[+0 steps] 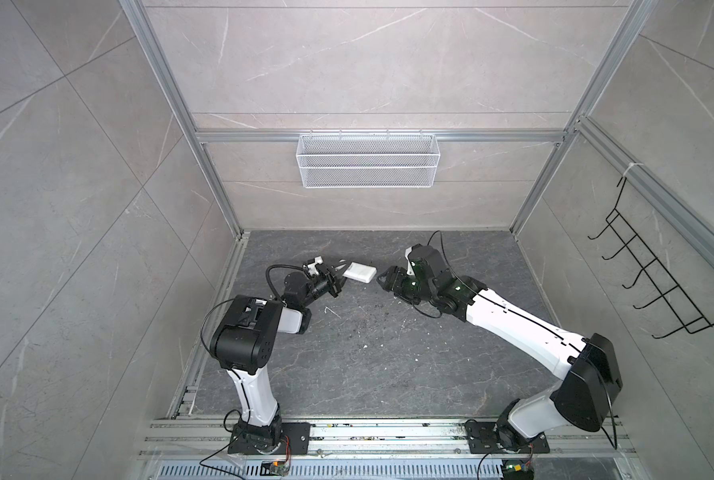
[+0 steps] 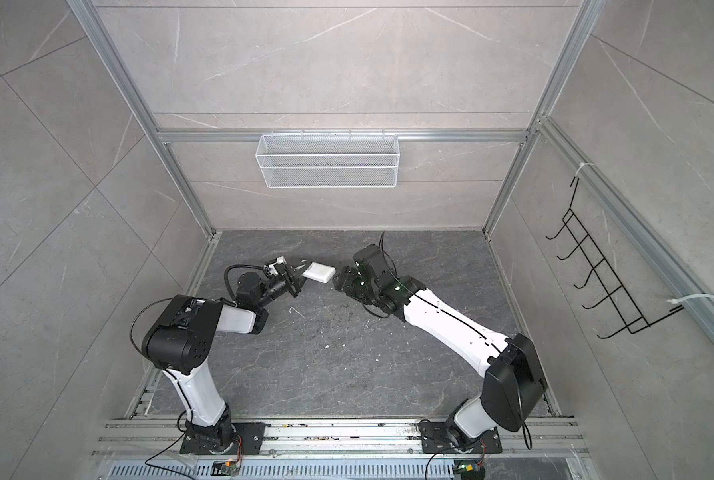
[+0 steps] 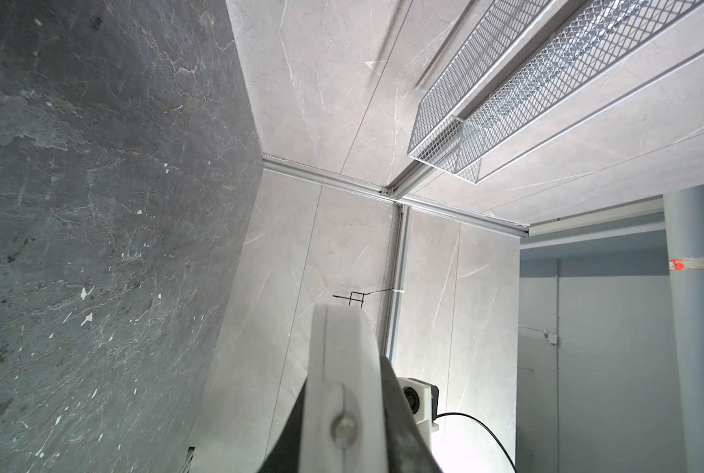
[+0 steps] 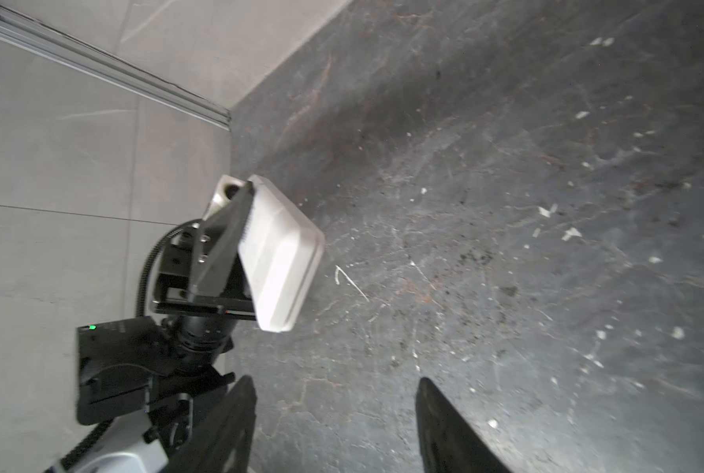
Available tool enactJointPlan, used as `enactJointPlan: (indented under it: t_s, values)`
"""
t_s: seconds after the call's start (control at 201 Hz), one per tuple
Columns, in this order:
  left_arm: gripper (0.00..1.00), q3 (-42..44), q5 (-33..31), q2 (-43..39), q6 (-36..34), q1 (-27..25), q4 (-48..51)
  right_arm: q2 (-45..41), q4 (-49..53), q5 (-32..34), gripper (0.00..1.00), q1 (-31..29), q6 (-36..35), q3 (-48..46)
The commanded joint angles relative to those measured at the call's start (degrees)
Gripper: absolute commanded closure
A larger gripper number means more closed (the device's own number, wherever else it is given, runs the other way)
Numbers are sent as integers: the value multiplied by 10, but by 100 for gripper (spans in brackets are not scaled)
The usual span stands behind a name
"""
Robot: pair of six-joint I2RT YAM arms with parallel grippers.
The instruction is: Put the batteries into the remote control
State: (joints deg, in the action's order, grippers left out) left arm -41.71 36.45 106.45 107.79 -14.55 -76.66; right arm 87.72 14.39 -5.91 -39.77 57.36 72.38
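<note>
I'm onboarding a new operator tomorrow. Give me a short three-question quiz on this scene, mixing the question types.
1. True or false: the left gripper is shut on the remote control.
2. Pick one: the right gripper is A) open and empty, B) shut and empty, C) shut on the remote control.
3. Fill in: the wire basket hangs on the ___ wall.
Key: 1 true; 2 A; 3 back.
</note>
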Motion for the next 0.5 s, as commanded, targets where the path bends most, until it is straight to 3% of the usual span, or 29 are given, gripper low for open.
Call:
enactJointPlan:
  t_s: [0.0,0.159,0.493]
  values:
    - [100,-3,-7,-1,15,-5,-43,29,-127,-42,36,3,81,-11]
    - [100,-3,-7,-11,20,-7,-43,70,-219,-57,43,4,152,-20]
    - [100,0,-5,-22,21,-9,-44,100,-239,-51,57,4,189,-21]
